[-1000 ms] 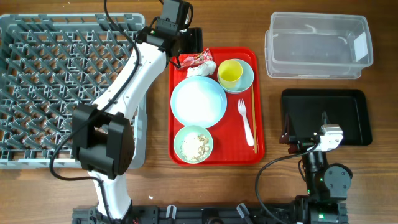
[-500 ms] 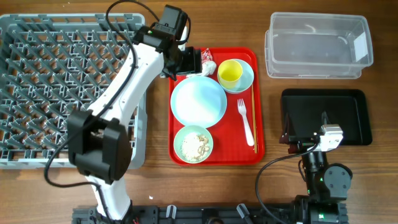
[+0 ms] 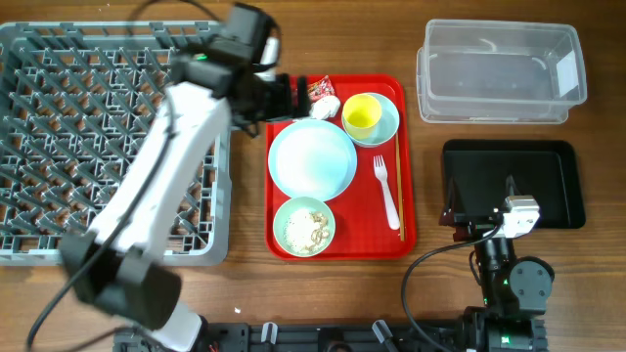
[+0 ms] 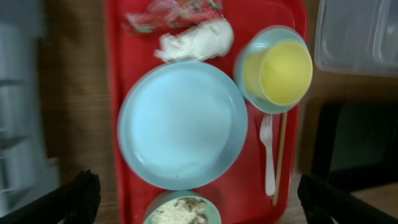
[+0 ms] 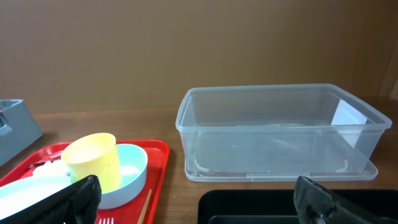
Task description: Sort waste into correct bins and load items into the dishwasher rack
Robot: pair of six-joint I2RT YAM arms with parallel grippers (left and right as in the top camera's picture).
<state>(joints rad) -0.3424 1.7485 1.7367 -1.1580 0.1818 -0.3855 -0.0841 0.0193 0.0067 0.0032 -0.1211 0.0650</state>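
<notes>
A brown wooden surface point(image 3: 587, 293) with fine grain fills the overhead view, evenly lit, with only soft shadows. In the right wrist view a plain brown wall point(image 5: 186, 43) stands behind its far edge, matte and bare.

Robot lab bench: wooden table point(image 3: 323, 288), cabled arm base point(image 3: 511, 284), plain brown wall point(image 5: 186, 50).

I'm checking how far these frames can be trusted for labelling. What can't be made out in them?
Red wrapper: left wrist view, blurred and cut off by the top edge; print unreadable.
Food-scrap bowl: same view, cut off by the bottom edge.
Left pincer: overhead view, motion-blurred; contact with the wrapper unclear.
Black tray: right wrist view, cut off by the bottom edge.
</notes>
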